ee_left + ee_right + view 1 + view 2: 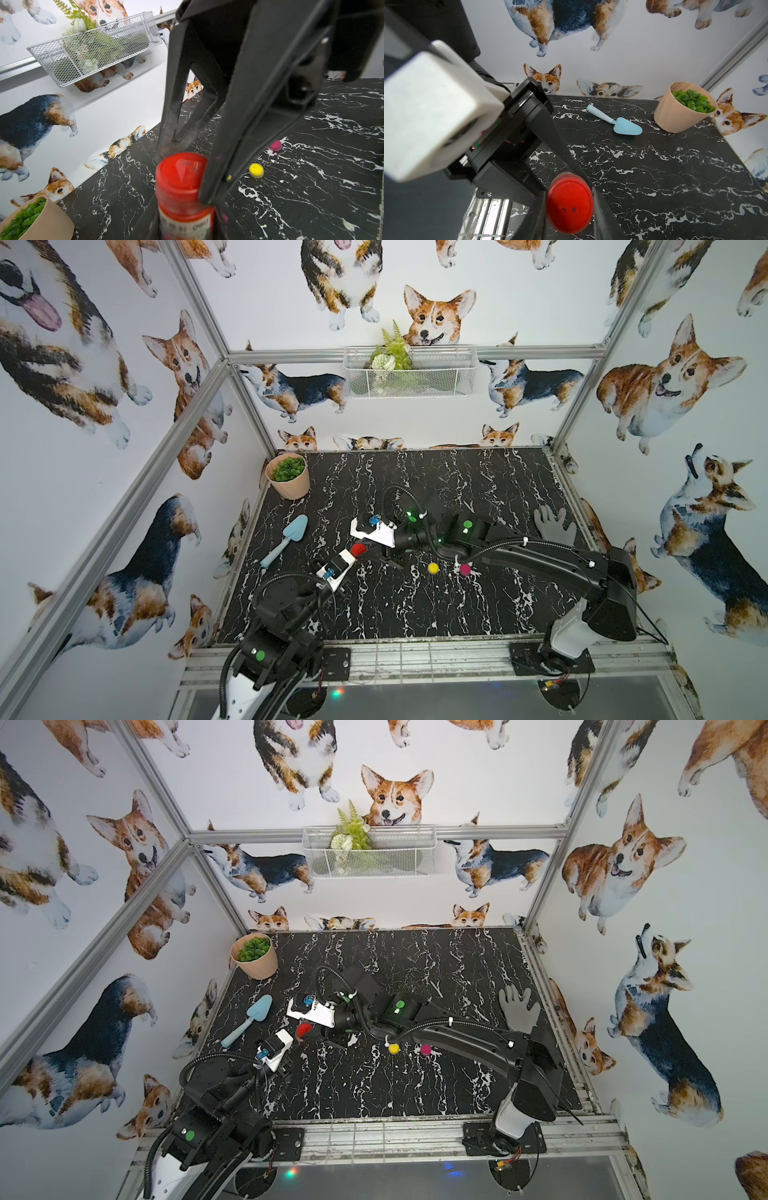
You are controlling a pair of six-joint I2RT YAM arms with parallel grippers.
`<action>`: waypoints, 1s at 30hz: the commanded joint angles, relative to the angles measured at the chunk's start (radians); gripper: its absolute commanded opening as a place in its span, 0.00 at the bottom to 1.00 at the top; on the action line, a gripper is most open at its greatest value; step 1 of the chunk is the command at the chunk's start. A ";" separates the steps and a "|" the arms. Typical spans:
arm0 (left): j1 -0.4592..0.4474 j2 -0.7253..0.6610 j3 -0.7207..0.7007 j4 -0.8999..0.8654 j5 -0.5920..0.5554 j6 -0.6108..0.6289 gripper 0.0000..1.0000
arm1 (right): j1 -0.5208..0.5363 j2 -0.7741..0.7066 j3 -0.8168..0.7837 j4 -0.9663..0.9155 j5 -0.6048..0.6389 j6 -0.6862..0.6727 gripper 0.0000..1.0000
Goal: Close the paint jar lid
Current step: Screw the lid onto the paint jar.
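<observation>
A red paint jar [185, 218] is held tilted near the table's front left, seen in both top views [358, 549] [304, 1029]. My left gripper [185, 226] is shut on the jar's labelled body, one finger on each side. The red lid [571, 199] sits on top of the jar [180, 172]. My right gripper [570, 209] reaches in from the right and is shut on the lid, its fingers [239, 145] pressed against the lid's two sides. Whether the lid is fully seated does not show.
A small yellow pot [433, 568] and a magenta one [465, 569] lie under the right arm. A blue trowel [286, 539] and a potted plant [288, 475] are at the left. A grey glove [555, 524] lies far right. A wire basket [409, 371] hangs on the back wall.
</observation>
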 commanded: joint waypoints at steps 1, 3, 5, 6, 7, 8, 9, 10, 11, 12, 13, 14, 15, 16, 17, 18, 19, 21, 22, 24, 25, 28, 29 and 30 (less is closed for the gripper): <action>-0.001 -0.009 0.004 0.076 -0.025 0.026 0.34 | 0.025 0.027 -0.008 0.059 0.099 0.125 0.36; -0.001 -0.010 0.004 0.075 -0.041 0.029 0.34 | 0.033 0.047 0.010 0.054 0.140 0.168 0.35; -0.001 -0.010 0.005 0.073 -0.066 0.035 0.33 | 0.040 0.074 0.036 0.042 0.210 0.234 0.35; -0.001 -0.012 0.005 0.072 -0.078 0.037 0.33 | 0.039 0.083 0.042 0.044 0.229 0.264 0.35; -0.001 -0.014 0.006 0.072 -0.089 0.040 0.33 | 0.040 0.091 0.044 0.053 0.245 0.292 0.35; -0.001 -0.015 0.005 0.073 -0.099 0.041 0.33 | 0.039 0.099 0.045 0.062 0.257 0.323 0.35; -0.001 -0.017 0.005 0.073 -0.116 0.045 0.33 | 0.041 0.107 0.048 0.066 0.262 0.346 0.35; -0.001 -0.019 0.005 0.072 -0.129 0.049 0.33 | 0.042 0.124 0.057 0.067 0.276 0.379 0.35; -0.002 -0.022 0.005 0.072 -0.141 0.051 0.33 | 0.045 0.145 0.069 0.065 0.278 0.414 0.35; -0.002 -0.024 0.005 0.072 -0.149 0.053 0.33 | 0.047 0.160 0.078 0.067 0.268 0.435 0.35; -0.001 -0.027 0.005 0.072 -0.159 0.056 0.33 | 0.048 0.174 0.090 0.063 0.266 0.462 0.35; -0.001 -0.031 0.005 0.072 -0.168 0.057 0.33 | 0.050 0.189 0.102 0.059 0.260 0.487 0.35; -0.001 -0.034 0.004 0.072 -0.177 0.061 0.33 | 0.052 0.205 0.114 0.056 0.252 0.513 0.35; -0.001 -0.037 0.004 0.072 -0.186 0.064 0.33 | 0.054 0.215 0.124 0.053 0.247 0.534 0.35; -0.001 -0.038 0.004 0.072 -0.196 0.066 0.33 | 0.056 0.225 0.133 0.048 0.249 0.552 0.35; -0.001 -0.039 0.004 0.072 -0.204 0.068 0.33 | 0.061 0.238 0.146 0.043 0.255 0.576 0.35; -0.001 -0.040 0.004 0.072 -0.212 0.069 0.33 | 0.062 0.244 0.149 0.044 0.255 0.590 0.35; -0.002 -0.042 0.004 0.073 -0.222 0.069 0.33 | 0.067 0.249 0.146 0.066 0.252 0.625 0.35; -0.001 -0.044 0.002 0.074 -0.221 0.068 0.33 | 0.068 0.251 0.140 0.079 0.247 0.633 0.35; -0.001 -0.045 0.002 0.074 -0.221 0.067 0.33 | 0.070 0.248 0.130 0.102 0.241 0.637 0.36; -0.001 -0.045 0.002 0.074 -0.221 0.065 0.33 | 0.070 0.247 0.128 0.108 0.235 0.636 0.37; -0.001 -0.044 0.001 0.075 -0.218 0.064 0.33 | 0.070 0.243 0.116 0.122 0.212 0.632 0.48; -0.002 -0.044 0.002 0.075 -0.218 0.064 0.33 | 0.070 0.239 0.109 0.131 0.206 0.630 0.53; -0.001 -0.044 0.001 0.075 -0.218 0.063 0.33 | 0.070 0.237 0.104 0.133 0.208 0.630 0.57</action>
